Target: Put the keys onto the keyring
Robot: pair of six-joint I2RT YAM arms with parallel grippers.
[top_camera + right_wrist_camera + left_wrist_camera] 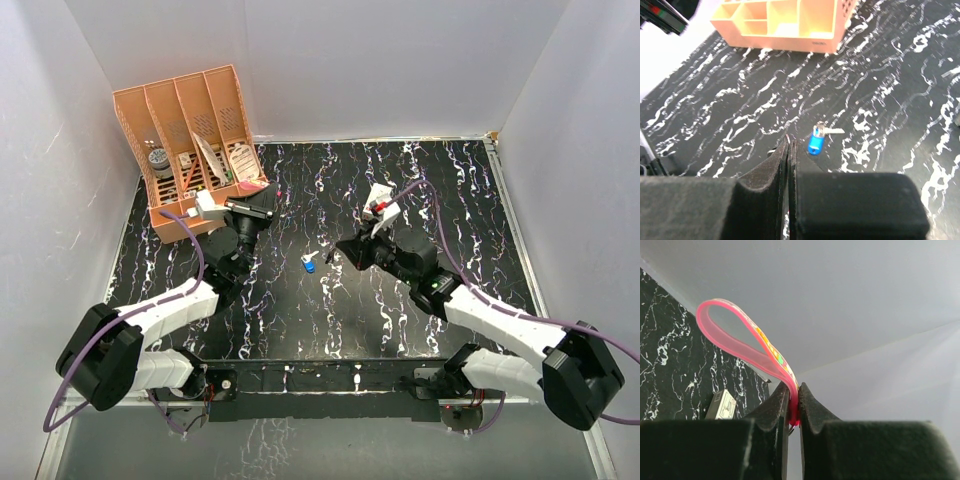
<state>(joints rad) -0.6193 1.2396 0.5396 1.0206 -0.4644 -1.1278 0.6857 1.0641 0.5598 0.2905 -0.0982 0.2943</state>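
Note:
My left gripper [794, 386] is shut on the lower end of the keyring's pink strap [740, 342], whose loop arches up and to the left; a sliver of metal shows under the strap between the fingers. From above, that gripper [260, 195] sits raised beside the organizer, the strap [256, 185] poking out. The blue-headed key [815, 141] lies flat on the black marbled table [900, 75], its silver blade pointing right. It is just left of my right gripper [790, 142], which is shut. A thin sliver shows at its tips; I cannot tell what it is. From above, the blue key [309, 266] lies left of the right gripper [338, 250].
An orange desk organizer [195, 140] with pens and small items stands at the back left, also in the right wrist view as an organizer [785, 25]. A small white box [722, 405] lies on the table near the far wall. White walls close in three sides.

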